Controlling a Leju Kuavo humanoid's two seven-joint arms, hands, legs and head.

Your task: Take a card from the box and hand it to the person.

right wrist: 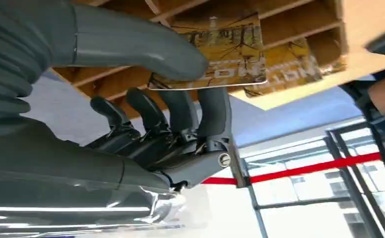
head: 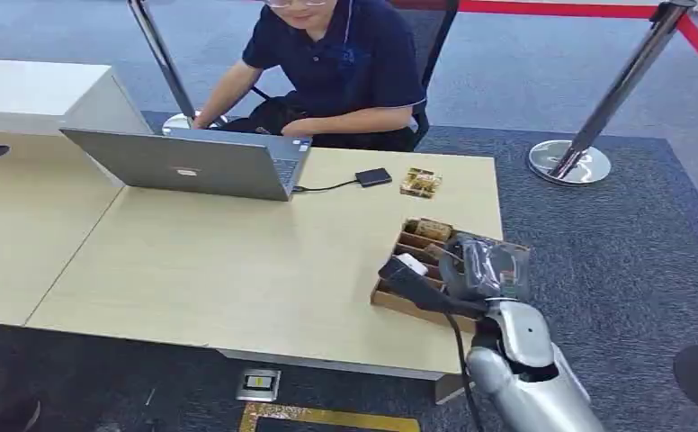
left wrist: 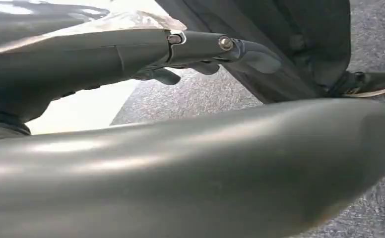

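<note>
Over box (head: 417, 270) at table's near right: right hand (right wrist: 180, 99) pinches card (right wrist: 220, 54) between thumb and fingers; shallow pinch may let card slip during lift.

My right hand (right wrist: 146, 124) is smooth grey plastic with a ribbed cover, its thumb on a glossy printed card (right wrist: 215, 54). The box (head: 422, 270) looks like raw brown wood, the table (head: 219, 261) a matt pale wood laminate. The laptop (head: 192, 162) is matt grey metal, the carpet (head: 615, 261) rough cloth.
</note>
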